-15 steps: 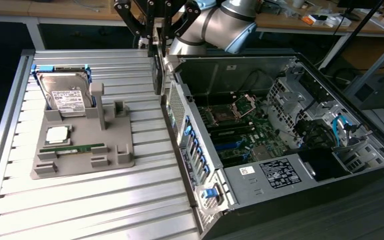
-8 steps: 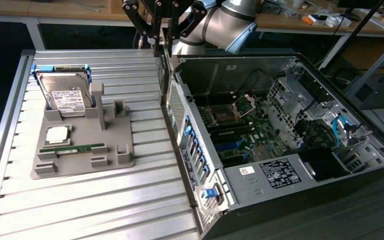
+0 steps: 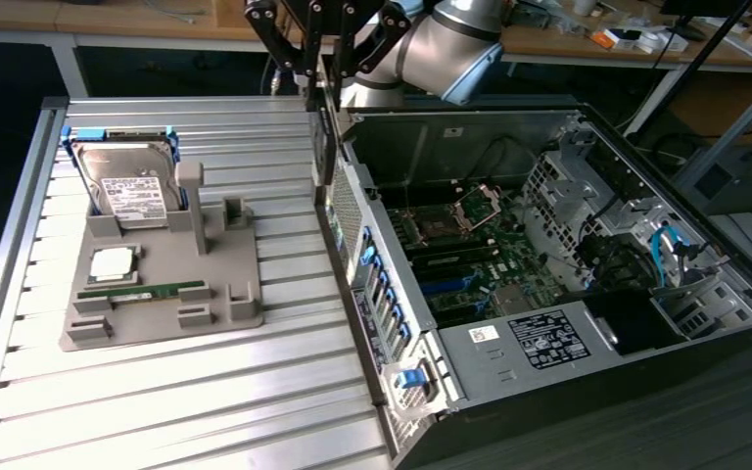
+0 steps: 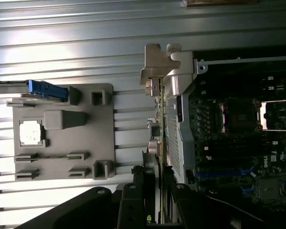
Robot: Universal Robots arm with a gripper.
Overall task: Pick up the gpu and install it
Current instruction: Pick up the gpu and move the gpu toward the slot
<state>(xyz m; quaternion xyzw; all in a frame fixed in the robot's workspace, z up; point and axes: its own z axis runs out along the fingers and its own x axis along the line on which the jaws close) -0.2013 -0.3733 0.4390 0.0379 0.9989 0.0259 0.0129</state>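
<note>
Setting: lab w/ cluttered desks at the back; ribbed aluminium table (image 3: 154, 411) fills the foreground.
On table: grey fixture tray (image 3: 154, 328) carrying a hard drive (image 3: 128, 186), a CPU (image 3: 113, 261) & a green memory stick (image 3: 141, 291). An open PC case (image 3: 507, 343) lies on its side at the exterior view's right, motherboard (image 3: 468, 235) exposed.
Arm: robot arm (image 3: 461, 44) reaches in from the far side, wrist above the case wall that faces the tray.
Gpu: the gpu (image 4: 160, 119) is off the tray & in the air, seen edge-on in the wrist view. It hangs along the line where that case wall meets the table, w/ its silver bracket (image 4: 159, 59) at the end away from the jaws.
Jaws: pinching the gpu across its flat faces, at the end opposite the bracket; the card sits between them.
Handling (est.): light & stiff, but prob. fragile. Flat faces likely slick. Safest hold looks like plain board or the bracket, not chips or the connector edge.
</note>
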